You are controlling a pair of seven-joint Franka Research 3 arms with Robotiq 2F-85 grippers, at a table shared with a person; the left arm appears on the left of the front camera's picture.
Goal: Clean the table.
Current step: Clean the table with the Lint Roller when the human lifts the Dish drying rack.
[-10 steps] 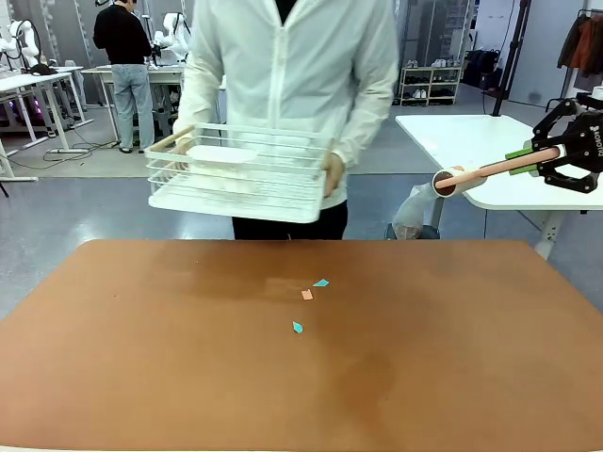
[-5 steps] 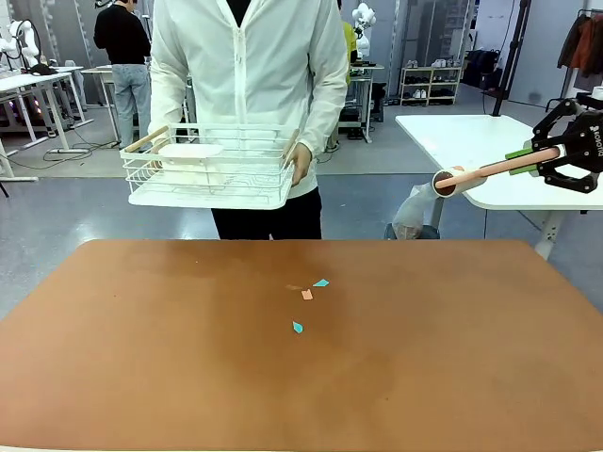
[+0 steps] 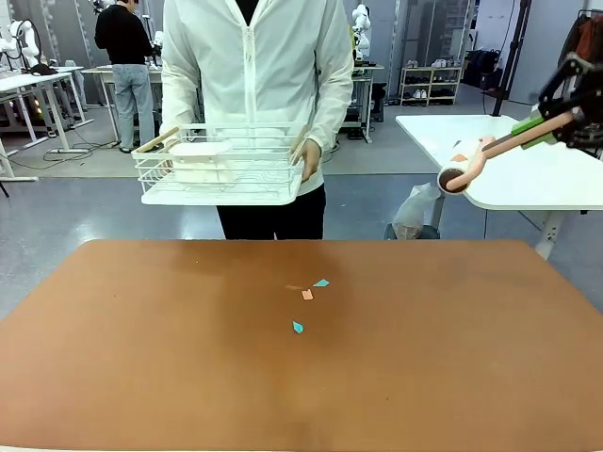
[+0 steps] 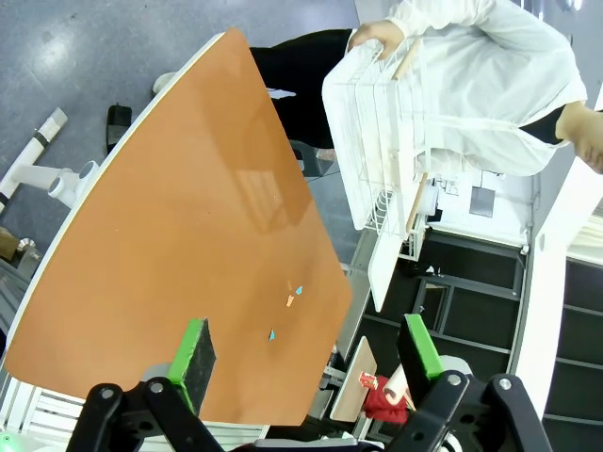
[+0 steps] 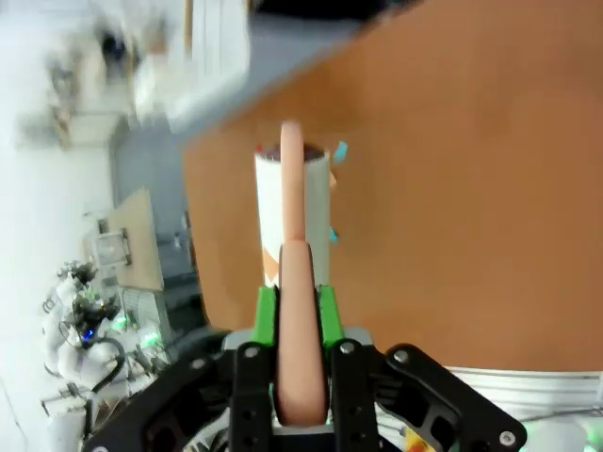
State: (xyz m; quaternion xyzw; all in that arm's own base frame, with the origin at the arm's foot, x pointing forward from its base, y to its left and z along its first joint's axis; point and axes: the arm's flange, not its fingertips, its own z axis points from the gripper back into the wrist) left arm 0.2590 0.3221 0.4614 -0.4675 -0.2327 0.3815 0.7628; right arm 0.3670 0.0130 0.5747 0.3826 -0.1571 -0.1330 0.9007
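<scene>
The right gripper [image 3: 532, 128] had risen since a second before and sat higher at the right edge of the front view, its jaws clamped on the pink handle of the roller [image 3: 471, 158]. The handle had been close to level; now it sloped more steeply down to the left. The white head hung in the air in front of the white desk [image 3: 528, 193], clear of the table [image 3: 141, 358]. In the blurred right wrist view, the green pads [image 5: 267, 311] pressed both sides of the handle, with the roller [image 5: 292, 202] pointing out over the table [image 5: 452, 188].

The person [image 3: 254, 66] had shifted left from a second before, then a little back to the right. They stood beyond the far edge holding the basket [image 3: 221, 184] slightly higher than before, with one hand [image 3: 306, 155] on its right end.

The table lay in the foreground as before, spanning the whole front view. Its three scraps had not moved: one teal scrap [image 3: 321, 282], an orange scrap [image 3: 306, 295] just beside it, and a second teal bit [image 3: 298, 327] nearer the robot.

In the left wrist view, the left gripper [image 4: 306, 348] had its pads wide apart with nothing between them, high over the table [image 4: 188, 188], and the basket [image 4: 372, 122] showed past the far edge
</scene>
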